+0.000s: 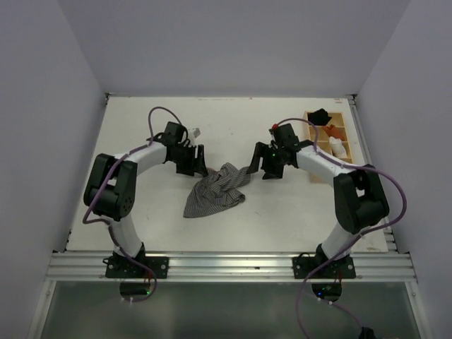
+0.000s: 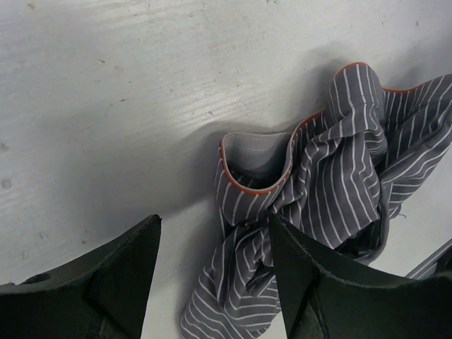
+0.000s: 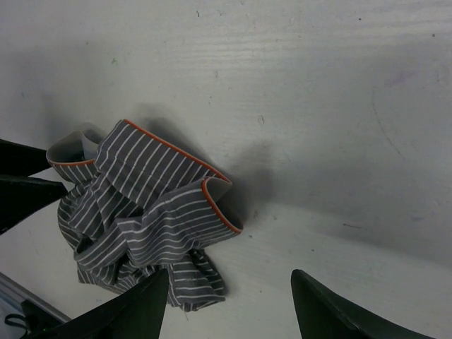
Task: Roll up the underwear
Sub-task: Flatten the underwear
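Observation:
The underwear (image 1: pixel 215 189) is a crumpled grey heap with thin white stripes and orange edging, lying mid-table between the two arms. My left gripper (image 1: pixel 194 164) hovers at its far left corner. In the left wrist view the underwear (image 2: pixel 332 176) trails down between the spread fingers, brushing the right finger (image 2: pixel 325 282), and my left gripper (image 2: pixel 214 219) is open. My right gripper (image 1: pixel 263 164) is at the heap's far right corner. In the right wrist view it (image 3: pixel 230 272) is open with part of the underwear (image 3: pixel 141 205) between its fingers, just beside the left one (image 3: pixel 134 304).
A wooden compartment tray (image 1: pixel 339 114) sits at the back right with a black bundle (image 1: pixel 318 116), an orange one (image 1: pixel 330 131) and a white one (image 1: pixel 337 147). White walls close in the table. A metal rail (image 1: pixel 226 265) runs along the near edge.

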